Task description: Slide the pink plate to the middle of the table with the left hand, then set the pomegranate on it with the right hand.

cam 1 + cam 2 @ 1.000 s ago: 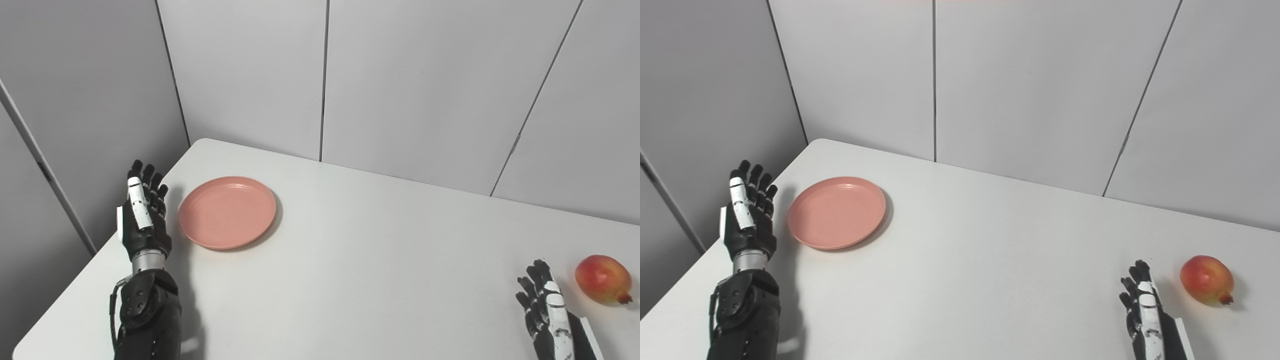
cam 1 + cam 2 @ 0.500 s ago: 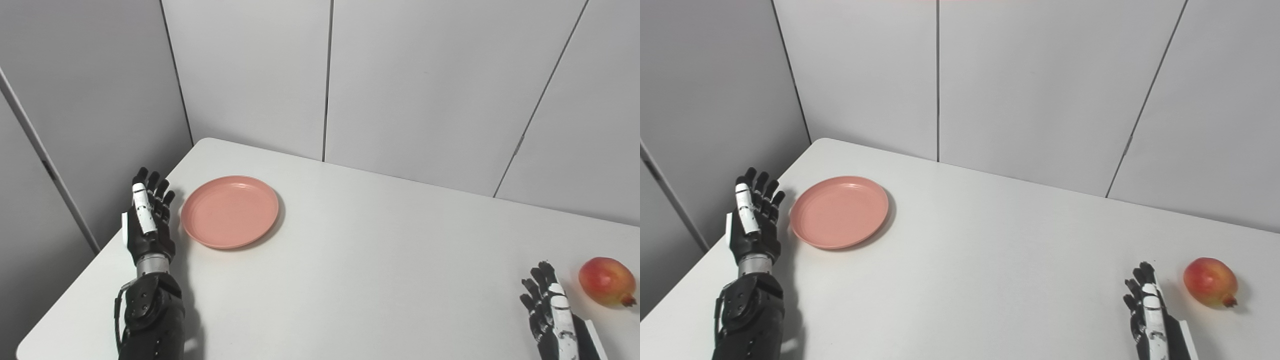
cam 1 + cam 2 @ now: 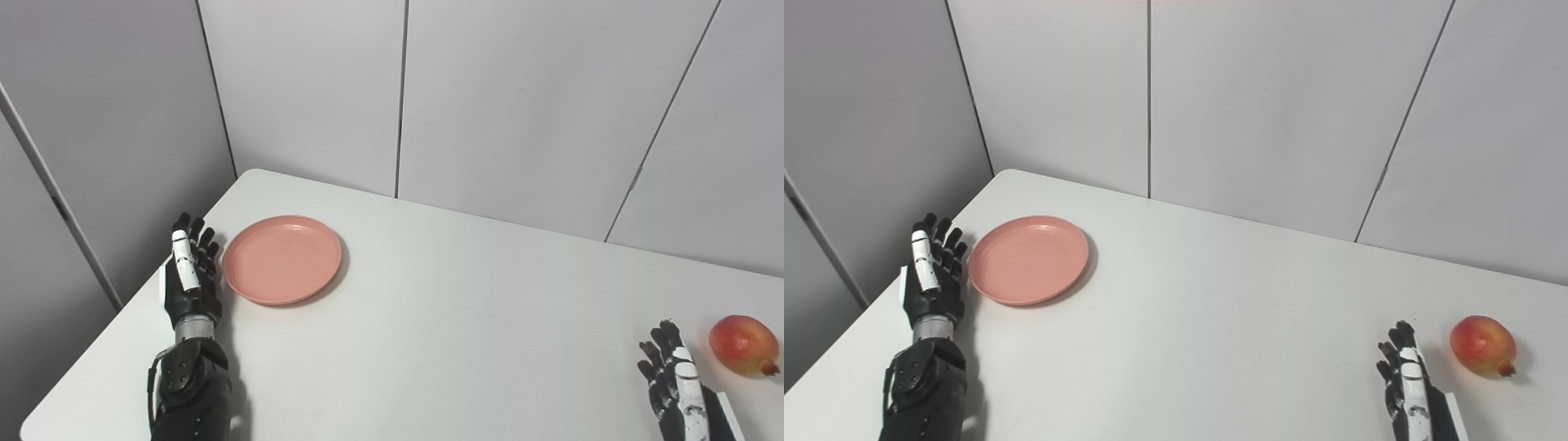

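Round pink plastic plate [image 3: 281, 258] on white desk [image 3: 429, 318], released left hand [image 3: 190, 278] beside it, released right hand [image 3: 670, 373] near red-yellow pomegranate [image 3: 740, 344], grey wall panels [image 3: 520, 104] behind

We note a smooth white rectangular table [image 3: 465, 318] with a rounded far-left corner, filling the lower part of both views. Behind it stand plain pale grey wall panels [image 3: 520, 104], split by thin dark vertical seams. A second grey panelled wall [image 3: 863, 122] runs along the left and meets the back wall at a corner just beyond the table. Lighting is soft and even, with only faint shadows on the tabletop. No floor or window is visible.
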{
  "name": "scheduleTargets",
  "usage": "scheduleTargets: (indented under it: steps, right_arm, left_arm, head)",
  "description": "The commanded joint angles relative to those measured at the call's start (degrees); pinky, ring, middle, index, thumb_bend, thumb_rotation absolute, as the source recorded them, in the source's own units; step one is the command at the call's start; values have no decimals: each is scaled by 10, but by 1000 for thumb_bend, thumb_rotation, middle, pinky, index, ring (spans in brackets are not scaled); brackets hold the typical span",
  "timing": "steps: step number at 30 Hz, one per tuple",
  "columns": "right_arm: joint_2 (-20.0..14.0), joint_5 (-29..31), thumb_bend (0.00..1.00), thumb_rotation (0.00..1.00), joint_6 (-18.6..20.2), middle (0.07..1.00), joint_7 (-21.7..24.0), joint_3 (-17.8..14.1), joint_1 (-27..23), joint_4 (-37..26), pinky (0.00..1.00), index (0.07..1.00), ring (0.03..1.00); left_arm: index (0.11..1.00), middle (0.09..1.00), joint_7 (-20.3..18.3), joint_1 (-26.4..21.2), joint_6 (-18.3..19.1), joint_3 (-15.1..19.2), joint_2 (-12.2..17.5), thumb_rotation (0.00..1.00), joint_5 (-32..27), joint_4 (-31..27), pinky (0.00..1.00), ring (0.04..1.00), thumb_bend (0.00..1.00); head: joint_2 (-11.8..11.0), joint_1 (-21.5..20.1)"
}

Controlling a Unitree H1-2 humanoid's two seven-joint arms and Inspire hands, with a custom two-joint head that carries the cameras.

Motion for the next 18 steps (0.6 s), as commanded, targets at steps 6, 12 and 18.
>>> scheduleTargets:
  steps: [6, 12, 18]
  right_arm:
    - [-2, 1, 160, 1000, -16, 991, 0, -4, -15, -21, 1000, 984, 989]
    - [-3, 3, 160, 1000, -19, 997, 3, -3, -14, -20, 1000, 988, 994]
    - [-2, 3, 160, 1000, -14, 1000, 2, -2, -13, -25, 1000, 992, 996]
  left_arm:
    - [935, 947, -12, -18, -13, -5, 8, 1000, -6, 13, 934, 945, 353]
    - [925, 944, -23, -20, -15, -20, 11, 1000, 1, 26, 940, 938, 365]
    - [916, 943, -26, -25, -7, -38, 11, 1000, 10, 33, 922, 937, 384]
  head:
    - [1, 1]
    - [2, 0]
    - [3, -1]
